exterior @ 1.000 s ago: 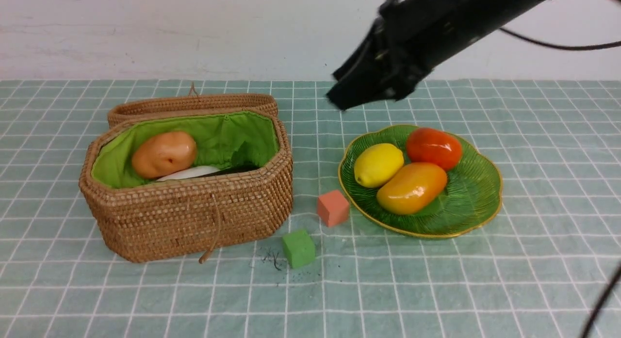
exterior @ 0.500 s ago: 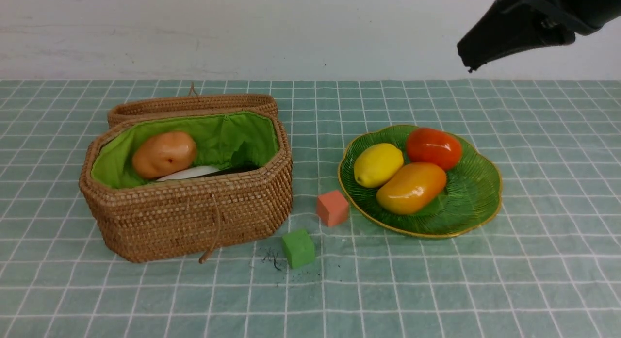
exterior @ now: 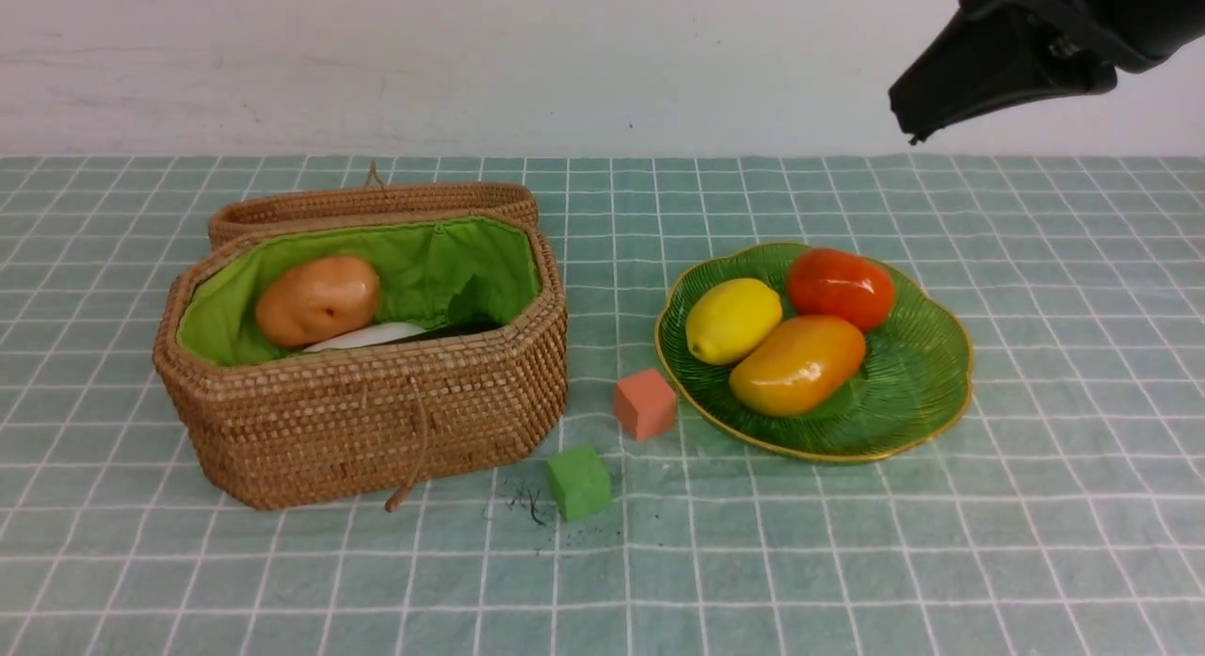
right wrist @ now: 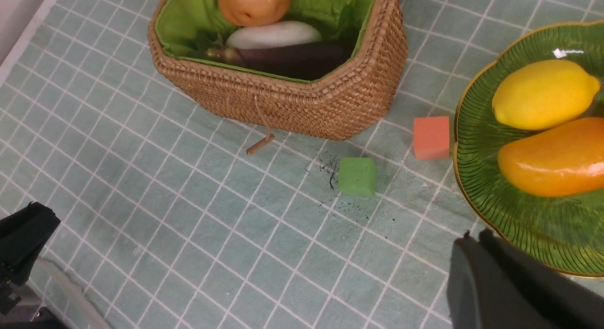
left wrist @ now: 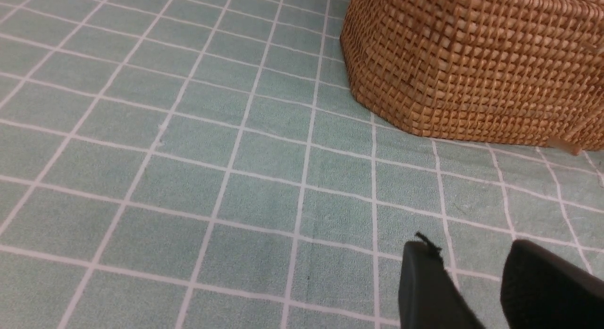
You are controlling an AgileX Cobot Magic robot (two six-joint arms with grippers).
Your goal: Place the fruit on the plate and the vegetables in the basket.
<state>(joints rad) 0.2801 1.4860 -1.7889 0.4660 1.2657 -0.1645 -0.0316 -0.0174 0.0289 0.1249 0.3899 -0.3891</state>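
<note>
The green ribbed plate holds the yellow lemon, the orange-red persimmon and the mango. The wicker basket with green lining holds the brown potato and the white radish; the right wrist view also shows the dark-purple eggplant inside. My right gripper is shut and empty, high at the front right above the table. My left gripper is open and empty over bare cloth beside the basket; it does not show in the front view.
A salmon-pink cube and a green cube lie on the checked cloth between basket and plate, with dark crumbs near the green one. The basket's wicker lid stands behind it. A white wall runs along the back.
My right arm has swung up and to the right, and is still moving. The fruit, vegetables and cubes have not moved.
</note>
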